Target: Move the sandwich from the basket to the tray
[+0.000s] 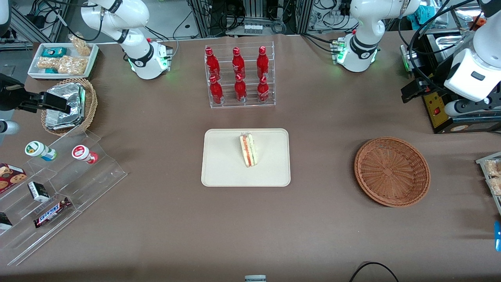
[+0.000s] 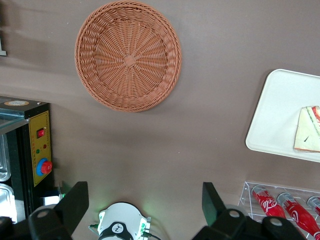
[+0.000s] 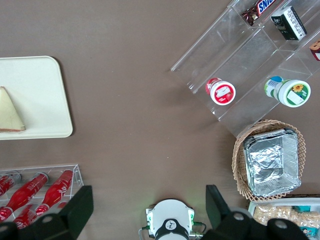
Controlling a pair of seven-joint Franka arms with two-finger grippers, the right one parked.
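Observation:
The sandwich (image 1: 248, 150) lies on the cream tray (image 1: 219, 172) at the table's middle, filling edge up. It also shows in the left wrist view (image 2: 309, 131) on the tray (image 2: 280, 115) and in the right wrist view (image 3: 10, 112). The reddish-brown basket (image 1: 392, 171) is empty, toward the working arm's end; it also shows in the left wrist view (image 2: 128, 55). My left gripper (image 1: 411, 91) hangs high above the table, farther from the front camera than the basket. It (image 2: 145, 195) is open and empty, its fingers wide apart.
A clear rack of red bottles (image 1: 239, 76) stands farther from the front camera than the tray. A black control box (image 1: 440, 113) sits beside the gripper. Toward the parked arm's end are a tan basket with foil packets (image 1: 66, 105) and a clear stepped shelf (image 1: 58, 184).

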